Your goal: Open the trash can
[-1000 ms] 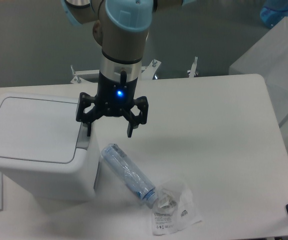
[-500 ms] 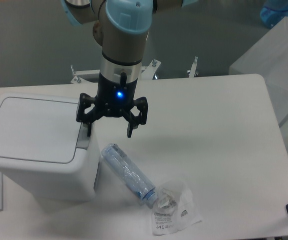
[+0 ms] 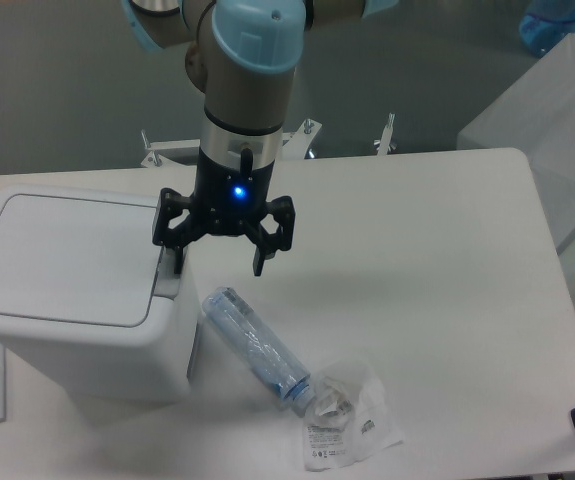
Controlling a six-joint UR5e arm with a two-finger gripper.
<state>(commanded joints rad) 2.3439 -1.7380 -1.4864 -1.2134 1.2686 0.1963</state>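
Fixed camera, above the white table point(image 3: 437, 230): my arm point(image 3: 252, 60) drops almost straight down from the top of the frame, its pale blue joint cap uppermost and the silver wrist pointing at the tabletop, a blue light glowing on the black claw body. My claw point(image 3: 219, 262) hangs with its two fingers spread wide apart, pinching nothing. One fingertip point(image 3: 178, 262) sits over the grey push-button tab point(image 3: 168, 284) at the right edge of the trash can point(image 3: 77, 290), touching it or very nearly so; I cannot tell which. The other fingertip hangs in the air just right of the trash can, above bare table. The trash can, a boxy white bin, stands at the table's left end with its flat lid point(image 3: 62, 258) shut. Just right of the trash can's base lies a clear plastic bottle point(image 3: 257, 347) on its side, and beyond the bottle's cap end a crumpled clear wrapper point(image 3: 347, 415).
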